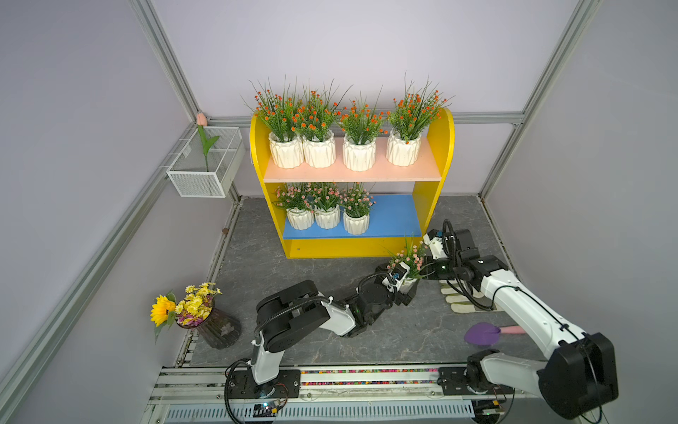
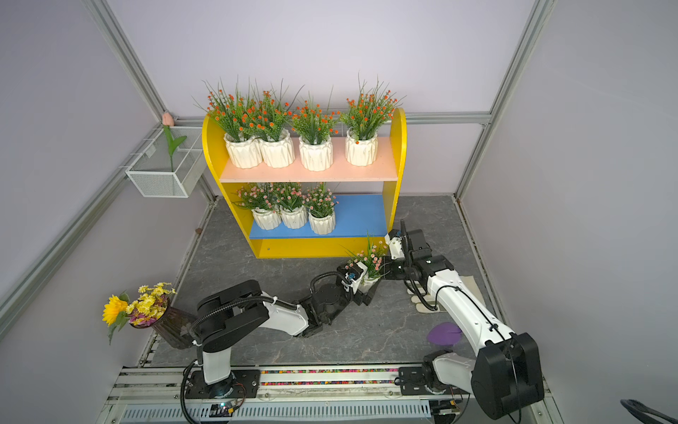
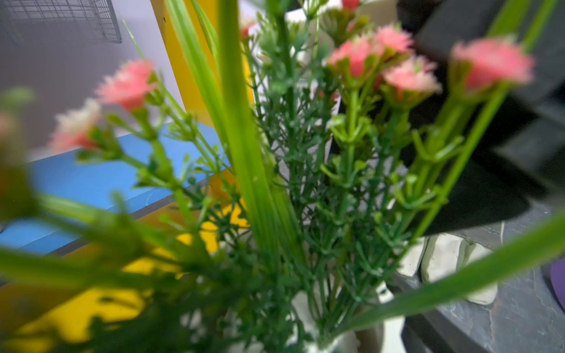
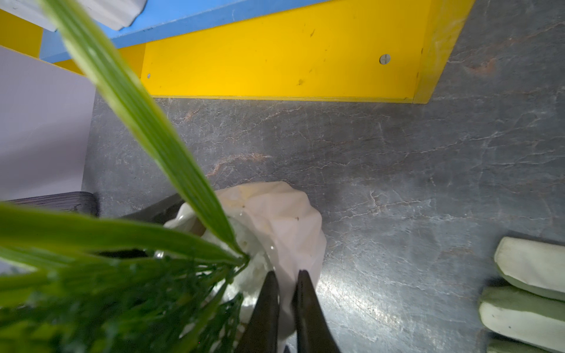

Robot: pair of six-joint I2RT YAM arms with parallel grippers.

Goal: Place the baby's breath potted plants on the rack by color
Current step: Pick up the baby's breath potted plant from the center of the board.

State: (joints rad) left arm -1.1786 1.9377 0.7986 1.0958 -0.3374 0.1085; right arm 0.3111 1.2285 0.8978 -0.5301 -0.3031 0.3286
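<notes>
The rack (image 1: 441, 147) (image 2: 398, 147) stands at the back. Four orange baby's breath potted plants (image 1: 359, 121) line its peach-pink upper board (image 1: 422, 169), and three pink ones (image 1: 324, 200) stand at the left of its blue lower board (image 1: 396, 216). Another pink plant (image 1: 410, 258) (image 2: 370, 258) (image 3: 354, 58) is held up off the floor by the rack's front right corner. My right gripper (image 1: 422, 273) (image 4: 287, 275) is shut on the rim of its white pot (image 4: 275, 220). My left gripper (image 1: 408, 290) (image 2: 367, 288) straddles the pot, one finger against its wall. Foliage hides the jaws in the left wrist view.
A dark glass vase with a sunflower and daisy bouquet (image 1: 205, 315) stands front left. A white wire basket (image 1: 205, 180) holding a tulip hangs on the left wall. Light gloves (image 1: 462, 297) and a purple trowel (image 1: 482, 334) lie under the right arm.
</notes>
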